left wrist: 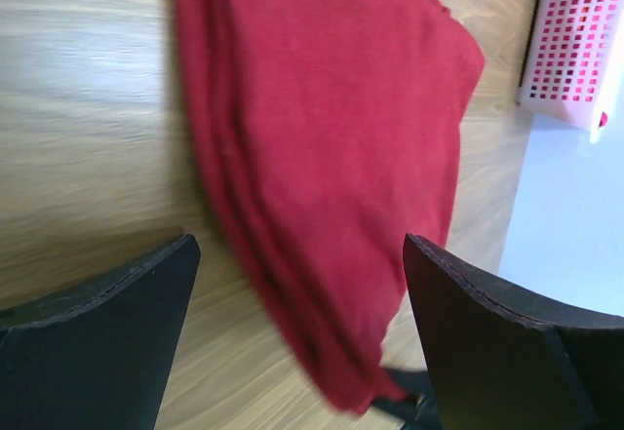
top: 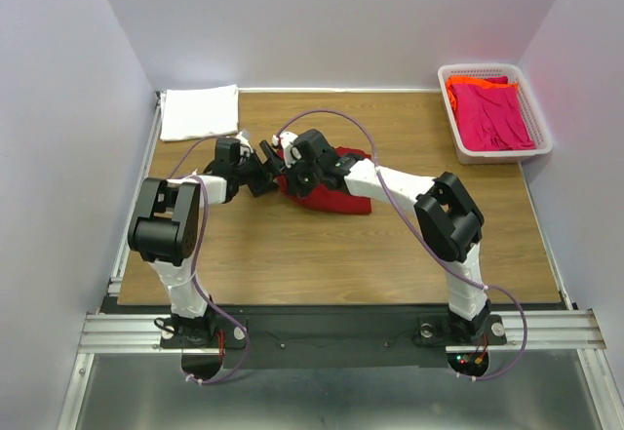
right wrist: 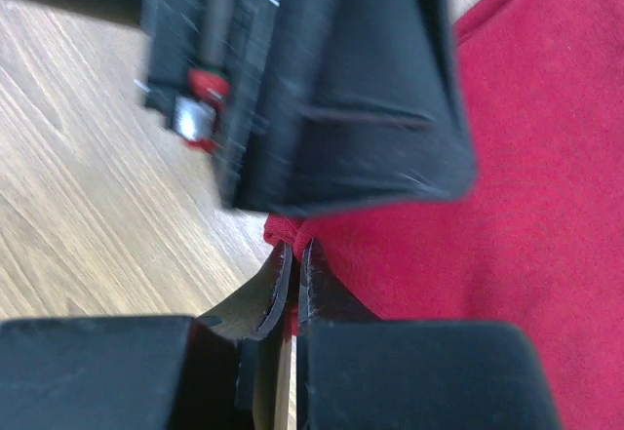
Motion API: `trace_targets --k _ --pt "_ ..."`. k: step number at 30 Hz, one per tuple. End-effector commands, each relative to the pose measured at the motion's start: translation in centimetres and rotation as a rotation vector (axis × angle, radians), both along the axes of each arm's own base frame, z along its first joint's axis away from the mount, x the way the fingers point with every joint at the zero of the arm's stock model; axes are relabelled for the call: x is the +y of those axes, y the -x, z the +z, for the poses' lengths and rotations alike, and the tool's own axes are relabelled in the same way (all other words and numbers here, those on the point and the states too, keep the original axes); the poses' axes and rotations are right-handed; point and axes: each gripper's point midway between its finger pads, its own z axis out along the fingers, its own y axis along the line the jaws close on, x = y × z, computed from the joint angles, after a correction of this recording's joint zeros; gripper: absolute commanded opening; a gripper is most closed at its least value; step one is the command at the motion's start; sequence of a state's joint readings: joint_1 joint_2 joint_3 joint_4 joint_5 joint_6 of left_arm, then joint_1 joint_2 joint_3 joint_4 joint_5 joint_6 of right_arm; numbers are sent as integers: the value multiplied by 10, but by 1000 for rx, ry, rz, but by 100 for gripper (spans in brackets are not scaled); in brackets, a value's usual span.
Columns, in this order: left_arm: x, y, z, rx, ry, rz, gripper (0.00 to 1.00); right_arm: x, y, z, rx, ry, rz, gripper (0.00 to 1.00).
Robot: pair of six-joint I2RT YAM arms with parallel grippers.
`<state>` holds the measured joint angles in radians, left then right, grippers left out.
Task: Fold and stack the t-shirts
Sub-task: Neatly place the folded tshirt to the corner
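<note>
Right now the dark red t-shirt (top: 331,199) lies bunched in several layers near the middle of the table (top: 292,264), with both my arms reaching over its left end. My right gripper (right wrist: 293,264) is clenched on a corner of that shirt: its wrist view shows the two pads pressed flat together with a nub of red hem poking out between them. I judge it holds that corner so the cloth can be drawn out or folded over. My left gripper (left wrist: 300,254) is released, jaws spread wide above the shirt's layered edge, placed as I read it for a second hold. The white t-shirt (top: 200,111) sits folded at the far left corner. The pink t-shirt (top: 497,118) and orange t-shirt (top: 468,83) lie in the basket (top: 539,130) at the far right. From above, the arms cover the red shirt's left part, so I cannot tell sleeve from hem there. What seems to be the left gripper's body blocks much of the right wrist view.
</note>
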<state>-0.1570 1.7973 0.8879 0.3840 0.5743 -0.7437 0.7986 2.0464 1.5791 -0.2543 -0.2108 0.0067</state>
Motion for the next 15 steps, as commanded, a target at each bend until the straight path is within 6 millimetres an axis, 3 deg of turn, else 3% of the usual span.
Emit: trace_targets --k 1,4,5,11,15 --pt "-3 -25 5 -17 25 100 98 12 -13 52 -56 -112 -22 1" --pt "-5 -33 -8 22 27 142 90 15 -21 53 -53 -121 -54 1" --pt "-6 -35 -8 21 23 149 82 15 -24 55 -56 -123 -67 1" --pt "-17 -53 -4 -9 -9 216 68 23 -36 54 -44 -142 -121 0" --pt "-17 -65 -6 -11 -14 256 66 27 -38 55 -32 -157 -130 1"
